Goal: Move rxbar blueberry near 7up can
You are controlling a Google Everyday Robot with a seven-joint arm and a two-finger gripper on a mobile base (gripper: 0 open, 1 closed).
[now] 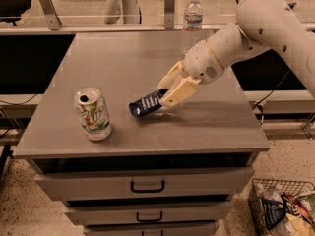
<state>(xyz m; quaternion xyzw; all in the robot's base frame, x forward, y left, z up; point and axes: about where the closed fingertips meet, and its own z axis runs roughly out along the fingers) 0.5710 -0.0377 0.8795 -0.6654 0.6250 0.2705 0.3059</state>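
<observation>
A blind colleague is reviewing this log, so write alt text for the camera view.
The pincer of a white robot arm, reaching in from the right, grips the rxbar blueberry low over a grey cabinet top. The 7up can stands upright to the bar's left in the picture, apart from it; a water bottle stands at the back edge.

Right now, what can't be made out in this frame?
- Camera view: rxbar blueberry, right end hidden in the gripper over the table middle.
- Whether its lower end touches the table: unclear.
- Its print: too small.
- Wire basket, bottom right: cut by the frame edge.
</observation>
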